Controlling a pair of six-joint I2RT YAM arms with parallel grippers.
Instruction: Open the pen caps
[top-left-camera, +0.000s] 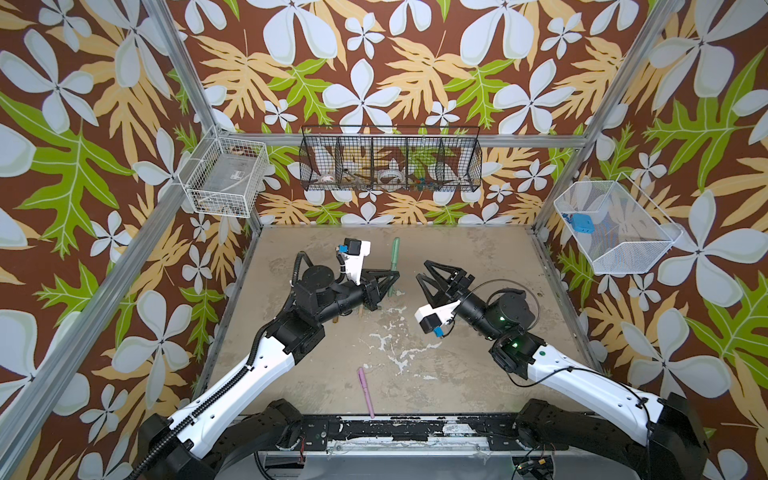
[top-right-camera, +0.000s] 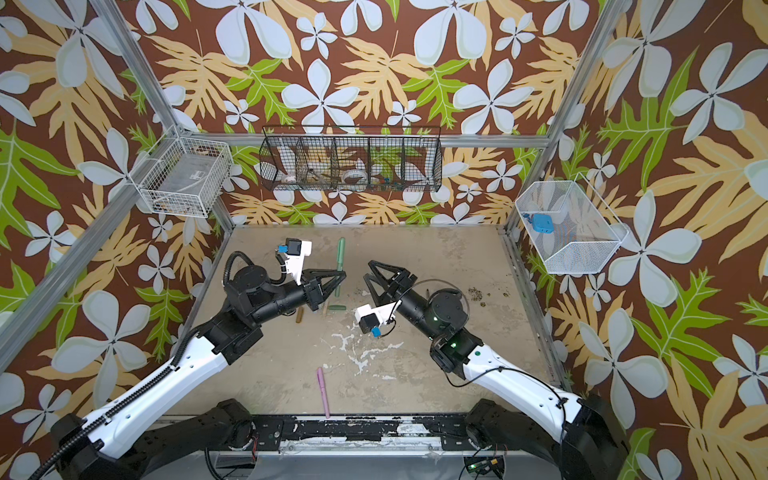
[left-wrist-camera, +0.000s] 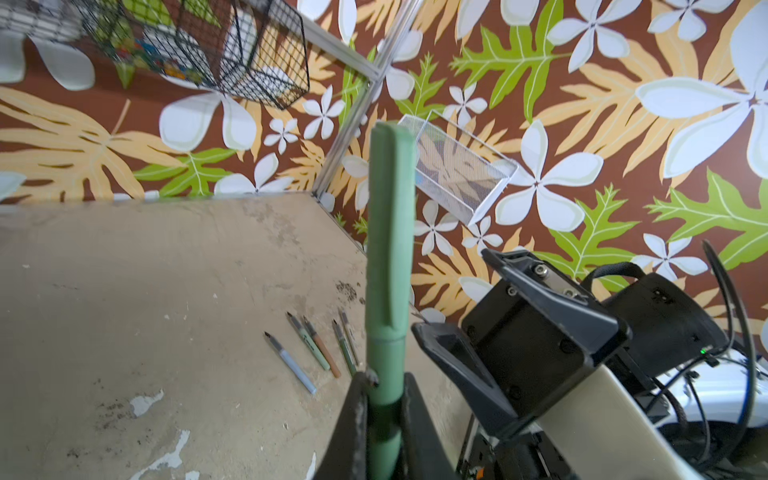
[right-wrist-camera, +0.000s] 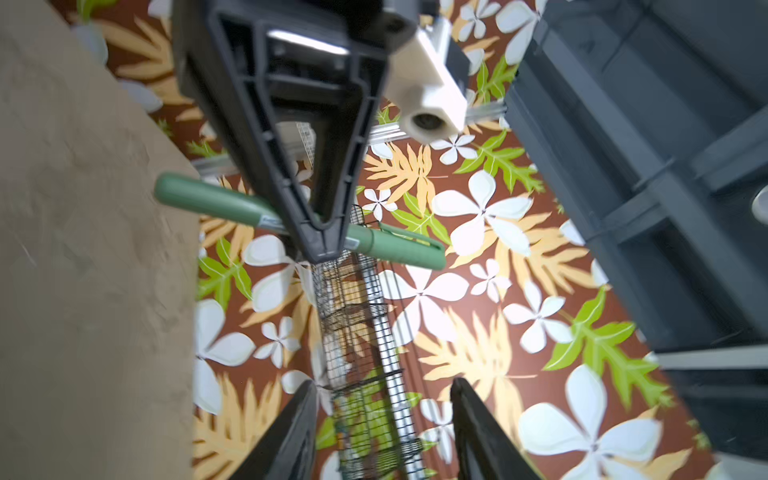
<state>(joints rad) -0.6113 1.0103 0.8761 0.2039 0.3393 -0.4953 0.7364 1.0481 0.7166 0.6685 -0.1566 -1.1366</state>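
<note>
I'm watching the left gripper (top-left-camera: 392, 277) clenching the green pen (left-wrist-camera: 388, 357) across its barrel, toward 12 o'clock from the table's (top-left-camera: 478, 374) middle, with the green cap (top-left-camera: 396, 248) seated on it and pointing at 12. The right gripper (top-left-camera: 421, 270) is hanging released and empty at the pen's 3 o'clock, apart from it. A pink pen (top-left-camera: 365, 392) is lying capped at 6 o'clock. A brown cap (top-right-camera: 299, 316) is lying loose beneath the left wrist.

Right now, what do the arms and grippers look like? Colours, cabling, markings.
Both are white shells with black joints. The left arm carries a ribbed black cable conduit; the right arm has a thin loose black cable and green lights. The left gripper and right gripper are black with triangular ribbed fingers. Each wrist bears a white camera mount.
</note>
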